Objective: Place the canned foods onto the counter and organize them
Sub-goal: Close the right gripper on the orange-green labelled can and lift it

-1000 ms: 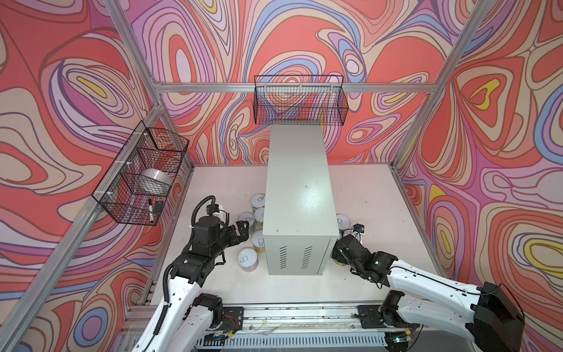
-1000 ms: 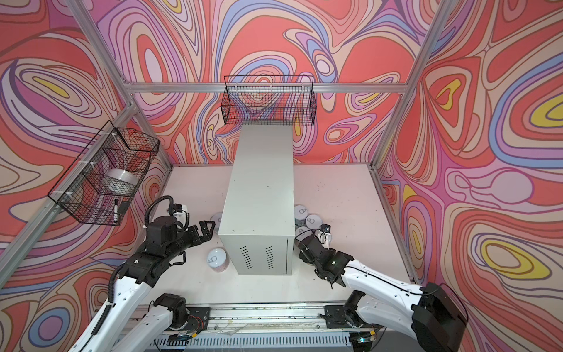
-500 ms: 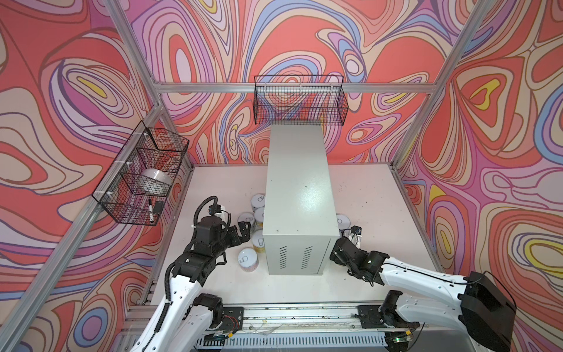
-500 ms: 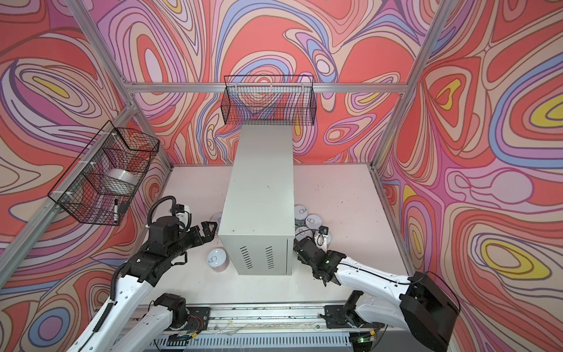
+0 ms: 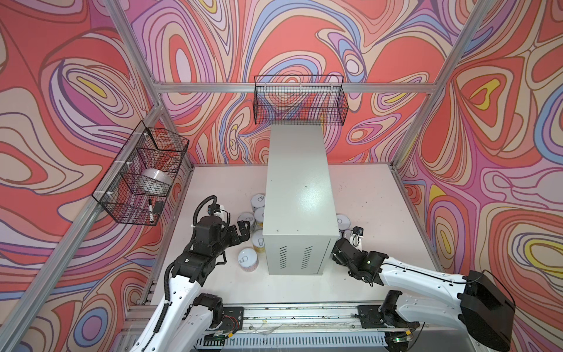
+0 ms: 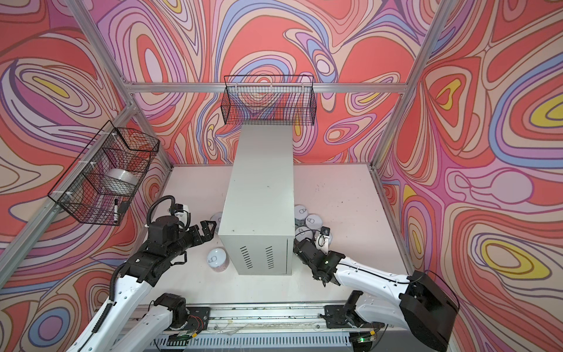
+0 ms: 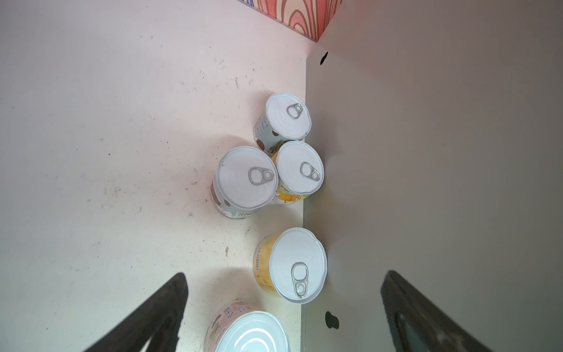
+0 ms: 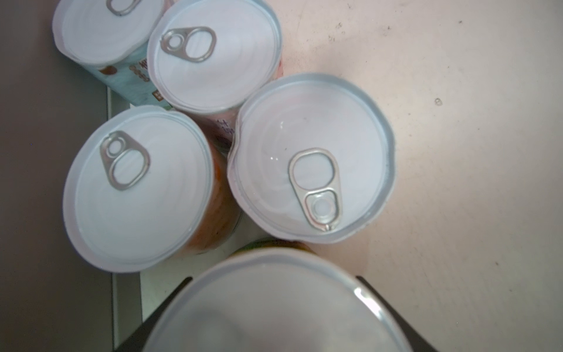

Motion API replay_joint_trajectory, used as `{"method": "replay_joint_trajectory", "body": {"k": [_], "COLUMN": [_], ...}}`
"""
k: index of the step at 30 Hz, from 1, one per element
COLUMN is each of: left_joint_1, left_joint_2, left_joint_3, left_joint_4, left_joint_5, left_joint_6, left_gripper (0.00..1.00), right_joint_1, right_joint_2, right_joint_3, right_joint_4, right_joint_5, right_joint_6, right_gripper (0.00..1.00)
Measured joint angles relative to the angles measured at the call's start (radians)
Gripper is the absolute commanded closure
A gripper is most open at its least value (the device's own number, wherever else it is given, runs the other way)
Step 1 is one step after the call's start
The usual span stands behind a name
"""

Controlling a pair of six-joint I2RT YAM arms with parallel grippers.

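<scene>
At the lower left of both top views, the left claw [image 5: 242,233] is hanging spread wide and gripping nothing, just beside the counter [image 5: 298,189]. Five cans are standing on the table [image 5: 365,195] along the counter's left side. In the left wrist view a blue can [image 7: 286,117], a yellow can [image 7: 300,167] and a second blue can [image 7: 246,176] are clustering tight at mid-frame. A lone yellow can [image 7: 298,265] is sitting lower down, just beside the counter. A pink can [image 7: 249,332] is poking in at the bottom edge.

Right of the counter, the right claw [image 6: 300,245] is sitting low at the counter's near corner. In the right wrist view its fingers [image 8: 412,338] are lying on either side of a can [image 8: 274,304] at the bottom of the frame. I cannot tell whether they are pinching it. Four more cans [image 8: 310,158] are crowding together above it, all upright.
</scene>
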Motion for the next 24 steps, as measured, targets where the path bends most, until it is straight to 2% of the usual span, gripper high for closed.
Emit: {"method": "replay_joint_trajectory", "body": {"k": [7,11,17,21,24], "left_joint_1": [0.000,0.000,0.000,0.000,0.000], "left_joint_2": [0.035,0.042,0.194,0.201,0.246], "left_joint_3": [0.109,0.163,0.428,0.448,0.524], "left_joint_4": [-0.008,-0.014,-0.107,-0.123,-0.161], "left_joint_5": [-0.087,-0.132,-0.145,-0.155,-0.163], "left_joint_6": [0.000,0.019,0.084,0.132,0.165], "left_gripper": [0.00,0.00,0.00,0.00,0.00], "right_joint_1": [0.003,0.004,0.004,0.004,0.003], "right_joint_2": [-0.056,-0.107,-0.133,-0.080,0.000], "right_joint_3": [0.035,0.154,0.494,0.775,0.980], "right_joint_4": [-0.130,-0.256,-0.477,-0.625,-0.704], "right_joint_5": [-0.023,-0.037,-0.003,0.071,0.135], "right_joint_6": [-0.008,-0.032,-0.100,-0.171,-0.250], "right_gripper": [1.00,1.00,1.00,1.00,1.00]}}
